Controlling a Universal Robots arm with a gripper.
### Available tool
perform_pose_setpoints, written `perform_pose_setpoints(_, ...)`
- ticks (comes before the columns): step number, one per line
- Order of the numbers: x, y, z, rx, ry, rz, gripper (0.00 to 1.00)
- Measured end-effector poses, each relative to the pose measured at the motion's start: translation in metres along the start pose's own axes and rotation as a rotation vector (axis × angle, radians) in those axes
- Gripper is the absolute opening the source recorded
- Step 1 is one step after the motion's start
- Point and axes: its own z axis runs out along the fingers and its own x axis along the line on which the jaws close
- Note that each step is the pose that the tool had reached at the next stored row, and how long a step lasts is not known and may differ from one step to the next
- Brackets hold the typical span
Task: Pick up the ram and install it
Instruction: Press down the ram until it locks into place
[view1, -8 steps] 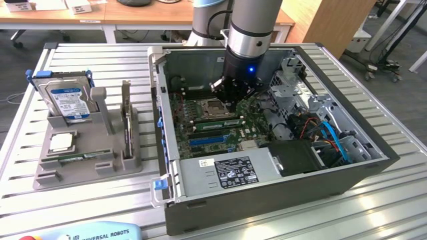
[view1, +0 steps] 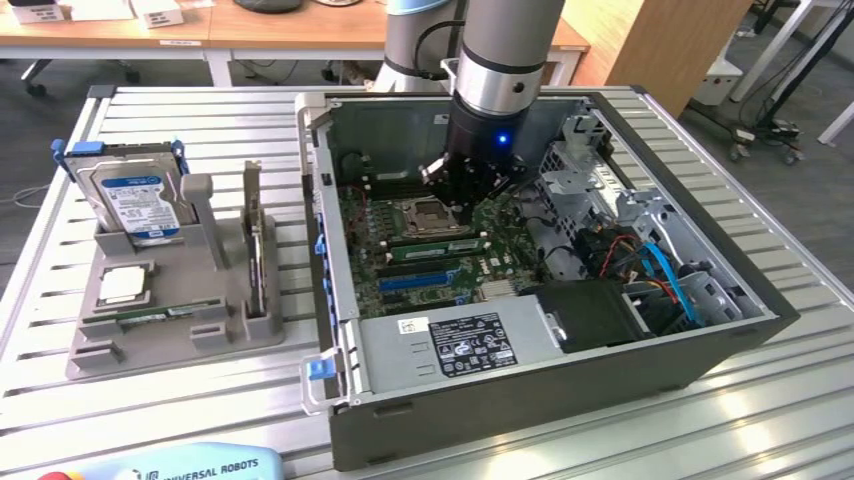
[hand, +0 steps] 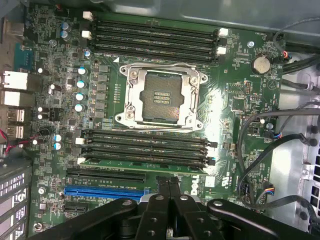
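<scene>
Slatted metal tabletop (view1: 187, 400) carries an open computer case (view1: 534, 380); inside it, the hand (hand: 169, 186) hangs above the motherboard (hand: 235, 80), fingers pressed together, holding nothing visible.

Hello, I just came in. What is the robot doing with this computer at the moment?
One robot arm reaches down into the open computer case on the table. Its gripper is shut and hovers over the motherboard, near the empty processor socket and the memory slots. It holds nothing. On the exterior view's left, a grey holder keeps a hard drive, a processor chip and a ram stick.
</scene>
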Motion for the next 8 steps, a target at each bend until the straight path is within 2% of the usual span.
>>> perform_pose_setpoints(6, 0.0000, 0.0000, 0.0000, 0.0000, 0.0007, 0.000, 0.10)
perform_pose_setpoints(7, 0.0000, 0.0000, 0.0000, -0.0003, 0.0037, 0.000, 0.10)
perform_pose_setpoints(8, 0.0000, 0.0001, 0.0000, -0.0008, 0.0091, 0.000, 0.10)
